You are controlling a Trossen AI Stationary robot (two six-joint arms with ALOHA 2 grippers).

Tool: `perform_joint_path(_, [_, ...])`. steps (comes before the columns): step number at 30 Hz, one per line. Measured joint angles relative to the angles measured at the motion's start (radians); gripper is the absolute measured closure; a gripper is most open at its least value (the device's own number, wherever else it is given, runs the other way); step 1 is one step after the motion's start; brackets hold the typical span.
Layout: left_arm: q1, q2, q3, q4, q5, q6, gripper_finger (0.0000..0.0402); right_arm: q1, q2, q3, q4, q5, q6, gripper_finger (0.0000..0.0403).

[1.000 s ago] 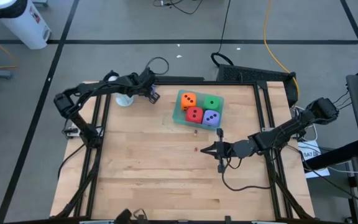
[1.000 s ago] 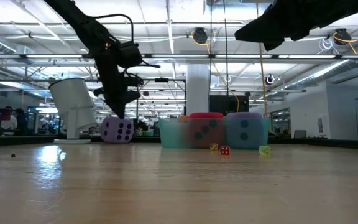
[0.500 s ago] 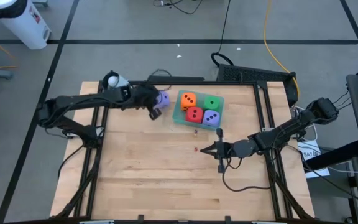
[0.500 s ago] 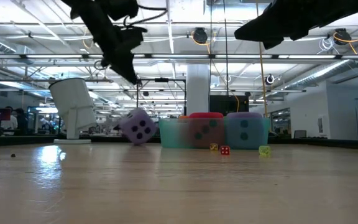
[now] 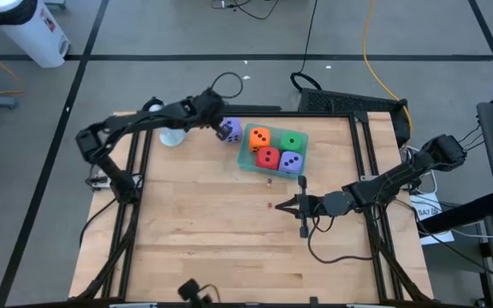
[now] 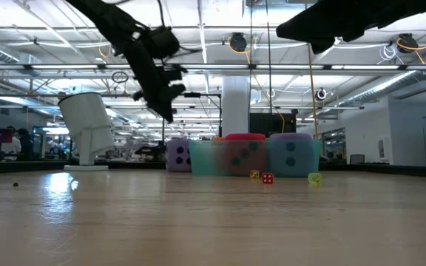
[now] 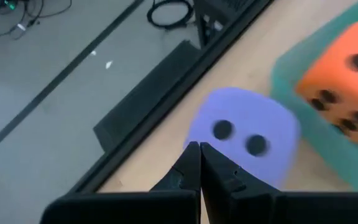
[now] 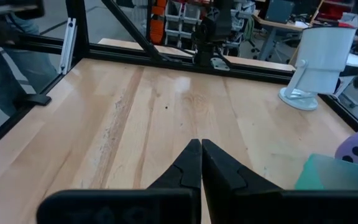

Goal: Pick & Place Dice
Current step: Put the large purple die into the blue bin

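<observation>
Purple die (image 5: 229, 131) has rolled up beside the tray (image 5: 248, 160), still outside. Left gripper (image 5: 217, 126) and right gripper (image 5: 282, 205) fingers are closed, holding nothing.

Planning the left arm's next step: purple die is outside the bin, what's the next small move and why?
Probably open the left hand and lower it over the purple die to grasp it. That die sits on the table against the bin, which already holds four dice, and the hand is shut, tips together just above and beside it, holding nothing. The right hand is shut mid-table, idle.
</observation>
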Motion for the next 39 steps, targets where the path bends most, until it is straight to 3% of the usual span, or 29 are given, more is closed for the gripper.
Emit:
perform_joint_path(10, [0.055, 0.220, 0.222, 0.015, -0.067, 0.052, 0.0401, 0.000, 0.000, 0.000, 0.000, 0.002, -0.033, 0.0402])
perform_joint_path(15, [0.089, 0.285, 0.278, -0.024, 0.039, 0.050, 0.0401, -0.005, 0.000, 0.000, 0.004, 0.002, -0.054, 0.0402])
perform_joint_path(24, [0.088, 0.350, 0.287, -0.137, 0.114, 0.123, 0.0401, -0.024, 0.000, 0.000, 0.006, 0.001, -0.075, 0.0402])
perform_joint_path(32, [0.002, 0.346, 0.291, -0.287, 0.169, 0.212, 0.0402, -0.032, 0.000, 0.000, 0.006, -0.001, -0.072, 0.0402])
perform_joint_path(39, [-0.113, 0.322, 0.288, -0.427, 0.191, 0.180, 0.0401, -0.032, 0.000, 0.000, 0.002, -0.001, -0.068, 0.0402])
